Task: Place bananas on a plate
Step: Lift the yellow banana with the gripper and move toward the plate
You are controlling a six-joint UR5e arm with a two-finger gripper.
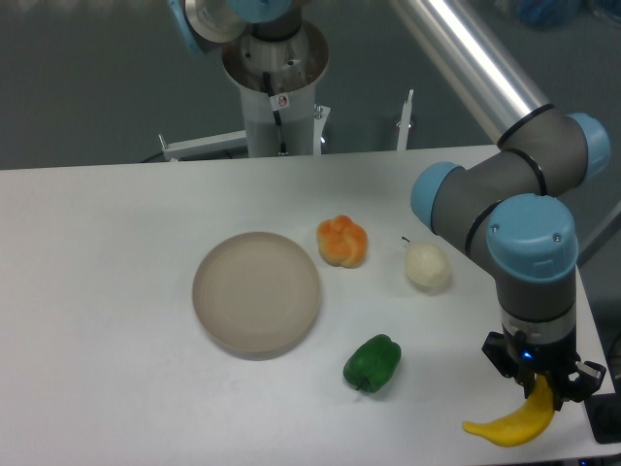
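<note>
The banana (509,424) is bright yellow and curved, at the table's front right corner. My gripper (539,386) stands over its right end, fingers closed around that end. The banana is lifted off the table. The plate (256,292) is a round beige-grey dish, empty, left of centre on the table, well to the left of the gripper.
A round orange lobed fruit (343,241) lies just right of the plate. A pale onion-like fruit (427,264) sits further right. A green pepper (373,362) lies between plate and banana. The table's front edge and right edge are close to the gripper.
</note>
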